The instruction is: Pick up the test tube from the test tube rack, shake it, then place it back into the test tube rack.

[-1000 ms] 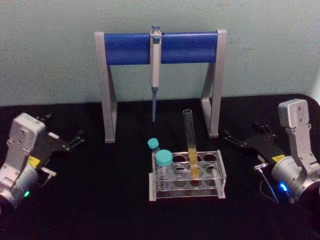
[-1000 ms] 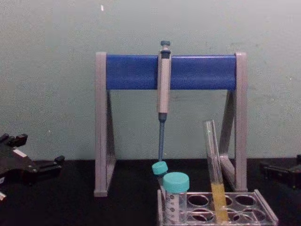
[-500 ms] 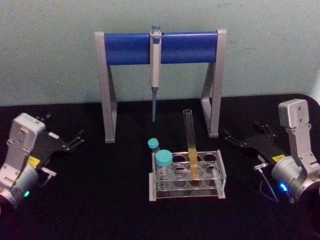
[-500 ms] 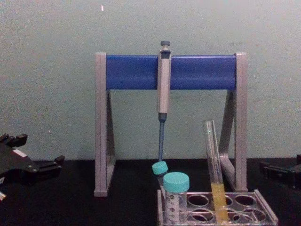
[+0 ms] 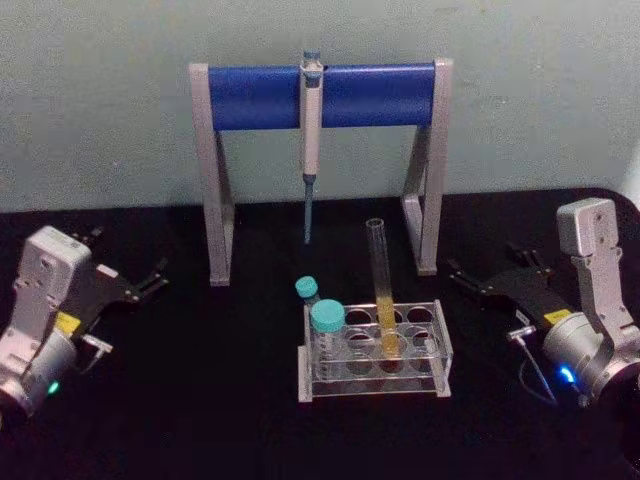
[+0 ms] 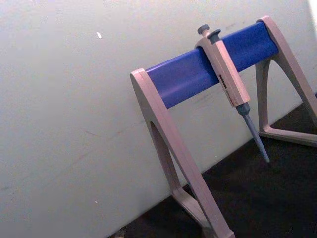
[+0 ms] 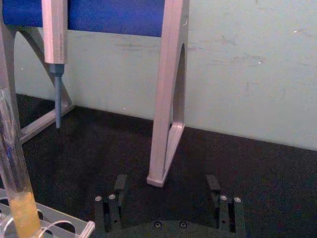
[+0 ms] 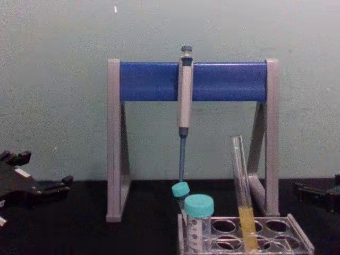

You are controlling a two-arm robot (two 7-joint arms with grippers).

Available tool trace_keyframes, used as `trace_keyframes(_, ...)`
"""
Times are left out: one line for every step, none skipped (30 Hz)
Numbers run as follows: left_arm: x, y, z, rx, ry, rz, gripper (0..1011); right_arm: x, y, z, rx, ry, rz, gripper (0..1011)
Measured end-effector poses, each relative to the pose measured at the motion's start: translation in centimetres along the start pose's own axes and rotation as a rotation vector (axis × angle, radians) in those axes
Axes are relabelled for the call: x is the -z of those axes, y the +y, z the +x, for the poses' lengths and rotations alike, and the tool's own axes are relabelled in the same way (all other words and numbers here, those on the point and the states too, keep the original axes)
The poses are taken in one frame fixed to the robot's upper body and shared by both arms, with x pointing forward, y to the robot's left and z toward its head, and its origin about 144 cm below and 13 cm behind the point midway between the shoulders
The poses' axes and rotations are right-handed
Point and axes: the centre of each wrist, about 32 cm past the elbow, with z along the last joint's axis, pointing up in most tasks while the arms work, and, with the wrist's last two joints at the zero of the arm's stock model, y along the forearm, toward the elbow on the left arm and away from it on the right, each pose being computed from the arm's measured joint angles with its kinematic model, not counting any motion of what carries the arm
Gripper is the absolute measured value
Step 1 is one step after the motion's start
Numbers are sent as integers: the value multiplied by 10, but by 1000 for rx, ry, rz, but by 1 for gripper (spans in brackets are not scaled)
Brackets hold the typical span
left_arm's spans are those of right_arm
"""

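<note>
Head view: one test tube (image 5: 381,290), racked.

Dim, even light; soft grainy pictures, perhaps slightly out of focus; black tabletop (image 5: 200,400) swallows shadows.

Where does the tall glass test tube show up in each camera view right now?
Head view: test tube upright in the test tube rack, centre.
Chest view: test tube, bottom, right of centre.
Right wrist view: test tube at one edge.
Left wrist view: not in it.
Shared landmark: the pipette hanging on the blue-barred stand.
</note>
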Motion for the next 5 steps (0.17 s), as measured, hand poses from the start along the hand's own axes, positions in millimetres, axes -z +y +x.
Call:
trace_keyframes(0, 0, 0, 0, 0, 0, 1001, 0, 0, 0, 0, 0, 0, 1000)
trace_keyframes(0, 0, 0, 0, 0, 0, 1001, 0, 0, 0, 0, 0, 0, 1000)
trace_keyframes(0, 0, 0, 0, 0, 0, 1001, 0, 0, 0, 0, 0, 0, 1000)
trace_keyframes(0, 0, 0, 0, 0, 0, 1001, 0, 0, 0, 0, 0, 0, 1000)
trace_keyframes(0, 0, 0, 0, 0, 0, 1001, 0, 0, 0, 0, 0, 0, 1000)
